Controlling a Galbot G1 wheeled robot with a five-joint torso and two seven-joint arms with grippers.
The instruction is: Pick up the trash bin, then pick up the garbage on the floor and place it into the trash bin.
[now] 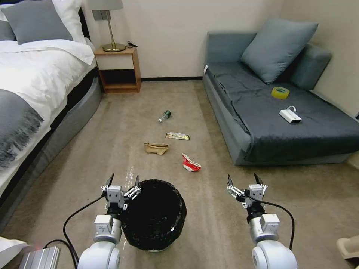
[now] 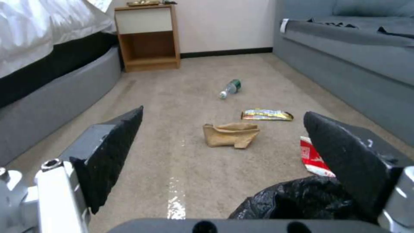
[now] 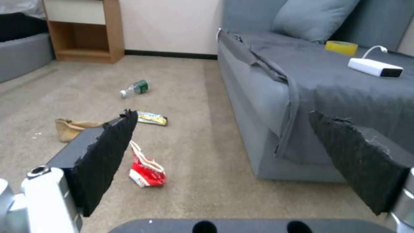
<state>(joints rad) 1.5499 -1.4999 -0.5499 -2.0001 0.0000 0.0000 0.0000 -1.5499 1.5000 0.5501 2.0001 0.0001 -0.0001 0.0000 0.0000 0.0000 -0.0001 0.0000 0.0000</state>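
The left gripper (image 1: 123, 181) is held wide open and empty, at 9 o'clock of the trash bin (image 1: 154, 215), not touching its rim. The right gripper (image 1: 243, 180) is also wide open and empty, at 3 o'clock. The garbage (image 1: 166, 137) is spread on the carpet (image 1: 127, 123) at 12 o'clock, apart from the bin.

I see beige carpet floor (image 1: 112, 149), a white-sheeted bed (image 1: 33, 78), a wooden nightstand (image 1: 117, 69), and a grey fabric sofa (image 1: 284, 119) against cream walls (image 1: 168, 33).

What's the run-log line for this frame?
left claw: open, near trash bin rim | right claw: open, idle | garbage: four pieces on floor | bin: not lifted
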